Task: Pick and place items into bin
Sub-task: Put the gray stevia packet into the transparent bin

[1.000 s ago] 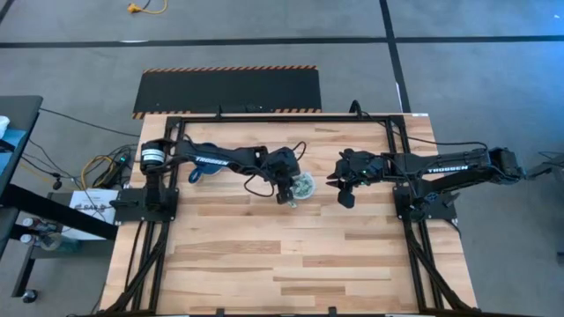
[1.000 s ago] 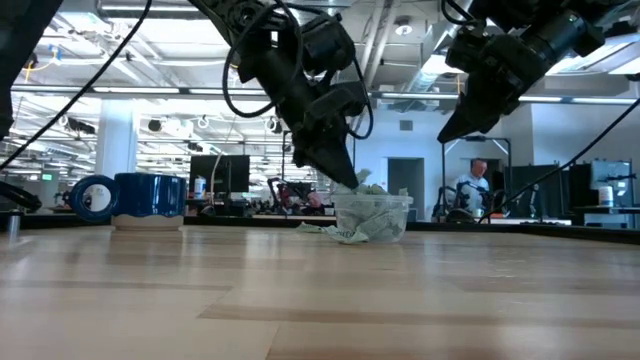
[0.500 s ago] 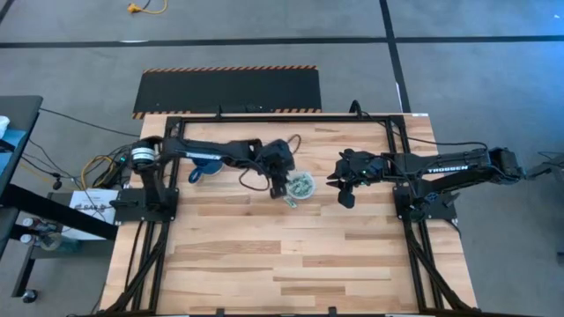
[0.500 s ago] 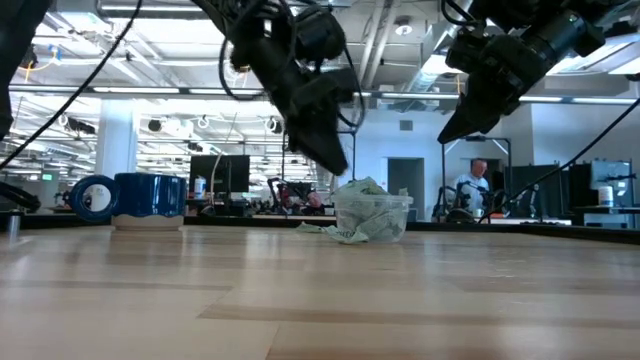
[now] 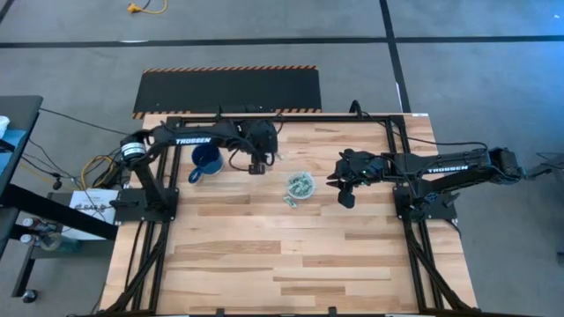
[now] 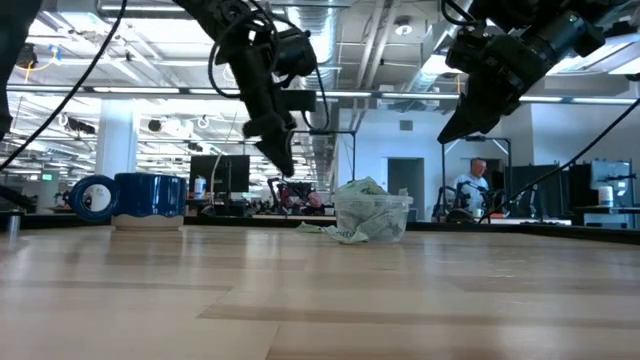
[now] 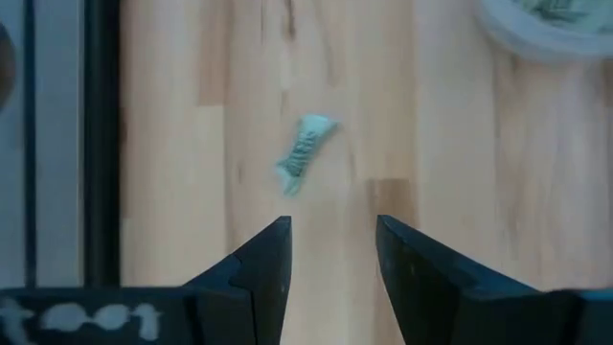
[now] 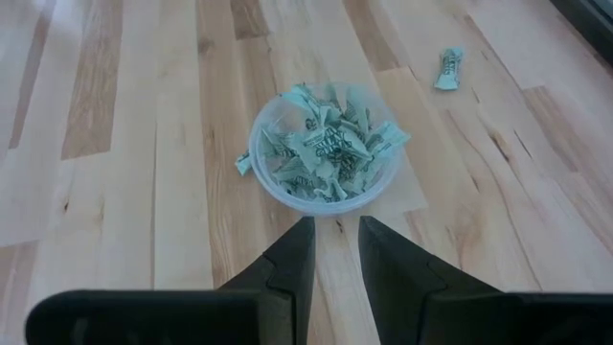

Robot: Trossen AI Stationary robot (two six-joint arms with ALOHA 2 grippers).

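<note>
The bin, a clear cup (image 5: 300, 185), stands mid-table heaped with pale green-and-white wrapped items (image 8: 326, 149). One item (image 8: 242, 163) lies on the wood against the cup's base, and it also shows in the low view (image 6: 335, 233). Another loose item (image 7: 305, 153) lies flat on the table toward the far edge, just ahead of my left gripper (image 7: 332, 244). That gripper is open, hangs above the table between the mug and the cup (image 5: 257, 163), and holds nothing. My right gripper (image 8: 335, 254) hovers to the right of the cup, fingers slightly apart, open and holding nothing.
A dark blue handled mug (image 5: 205, 161) stands left of my left gripper, near the far-left part of the table. A black frame rail (image 5: 282, 118) runs along the far edge. The near half of the wooden table (image 5: 291, 264) is bare.
My left gripper has drawn up out of the cup and swung toward the table's far-left, toward the mug, turning as it went. The cup and its heap of items have stayed in place. My right arm has kept still.
</note>
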